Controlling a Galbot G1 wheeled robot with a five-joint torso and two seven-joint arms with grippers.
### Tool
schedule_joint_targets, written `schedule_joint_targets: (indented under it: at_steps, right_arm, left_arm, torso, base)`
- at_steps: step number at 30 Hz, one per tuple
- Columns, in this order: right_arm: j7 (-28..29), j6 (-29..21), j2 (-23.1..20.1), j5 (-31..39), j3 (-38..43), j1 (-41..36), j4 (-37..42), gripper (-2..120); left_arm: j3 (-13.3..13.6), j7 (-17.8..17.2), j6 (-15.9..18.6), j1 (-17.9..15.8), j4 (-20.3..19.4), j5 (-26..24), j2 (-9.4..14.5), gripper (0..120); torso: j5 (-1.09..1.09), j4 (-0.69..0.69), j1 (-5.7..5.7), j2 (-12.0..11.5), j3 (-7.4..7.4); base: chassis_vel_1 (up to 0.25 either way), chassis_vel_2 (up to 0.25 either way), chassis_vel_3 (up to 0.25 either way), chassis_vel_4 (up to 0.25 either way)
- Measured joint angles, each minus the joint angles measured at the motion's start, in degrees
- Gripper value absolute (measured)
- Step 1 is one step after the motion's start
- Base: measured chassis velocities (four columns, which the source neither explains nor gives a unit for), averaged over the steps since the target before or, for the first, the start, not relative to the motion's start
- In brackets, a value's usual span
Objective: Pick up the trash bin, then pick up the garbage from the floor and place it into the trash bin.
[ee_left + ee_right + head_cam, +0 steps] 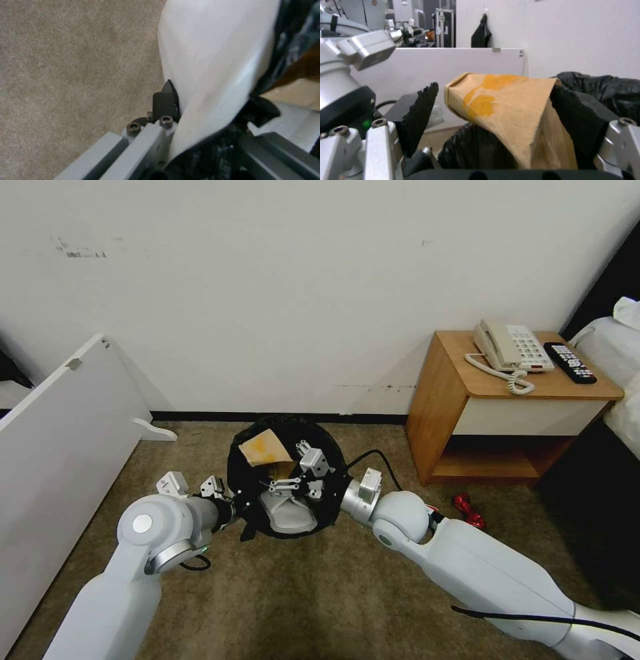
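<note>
My left gripper [203, 130] is clamped on the rim of the trash bin [285, 483]; my right gripper [500, 120], above the bin, has jaws apart around the brown paper bag [506, 117]; a slipper [288, 513] lies inside; I judge the red can [469, 510], beside the bin on the carpet, remains.

From the head camera I can see my left gripper [230, 508], clamped on the trash bin [247, 443] rim at nine o'clock. The bin's black liner hides part of its white wall. The slipper [288, 515] inside is partly covered by my right gripper [308, 473], and the brown paper bag [506, 117] runs almost to the wrist picture's lower edge.
</note>
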Motion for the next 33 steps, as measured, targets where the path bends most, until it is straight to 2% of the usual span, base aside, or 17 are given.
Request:
schedule_joint_targets:
  at_steps: [24,33]
  right_arm:
    - [0.92,-1.08,-3.72,0.89,3.43,-1.34,4.63,85]
    - [1.90,-2.78,-5.96,4.23,5.40,-2.18,8.15,85]
  left_arm:
    - [-0.24,-1.07,-0.80,-1.70,1.42,1.02,0.08,0]
    - [0.03,-1.74,-1.17,-3.24,2.55,1.22,0.02,0]
  torso:
    - [0.00,0.00,0.00,0.00,0.00]
    - [0.00,0.00,0.00,0.00,0.00]
  base:
    - [0.000,0.000,0.000,0.000]
    - [0.000,0.000,0.000,0.000]
